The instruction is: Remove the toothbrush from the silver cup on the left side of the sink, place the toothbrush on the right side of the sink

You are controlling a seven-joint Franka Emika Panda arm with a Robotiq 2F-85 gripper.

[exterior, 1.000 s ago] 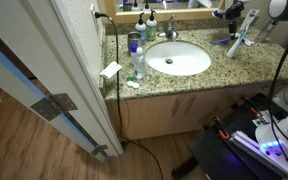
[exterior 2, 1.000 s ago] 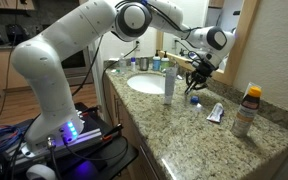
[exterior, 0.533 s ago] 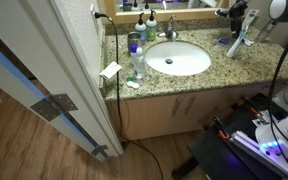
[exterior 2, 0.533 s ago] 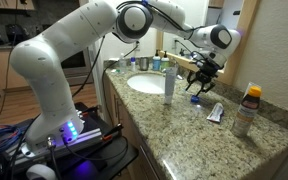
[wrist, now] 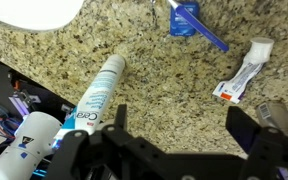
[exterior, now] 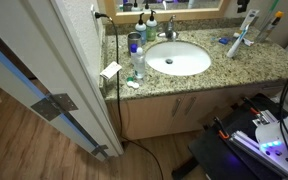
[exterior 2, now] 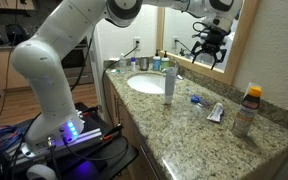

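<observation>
**Wrist view.** The gripper (wrist: 174,135) is shown above the granite countertop (wrist: 164,75). Its two dark fingers (wrist: 117,122) are spread wide with nothing between them, and their bases are cut off by the lower edge. The toothbrush (wrist: 196,22) — blue, one end cropped by the upper edge — is laid across a small blue object, apart from the toothpaste tube (wrist: 242,75) and the white tube (wrist: 96,92). Only a sliver of the sink (wrist: 29,10) is included at the corner.

**Exterior views.** In an exterior view the gripper (exterior 2: 212,48) is held well above the counter, in front of the mirror (exterior 2: 184,25). The toothbrush (exterior 2: 196,99) is seen on the opposite side of the sink (exterior 2: 149,84) from the silver cup (exterior 2: 142,63). In an exterior view the silver cup (exterior: 134,42) is found just beside the sink (exterior: 179,58) — the toothbrush there is small but can be made out.
</observation>
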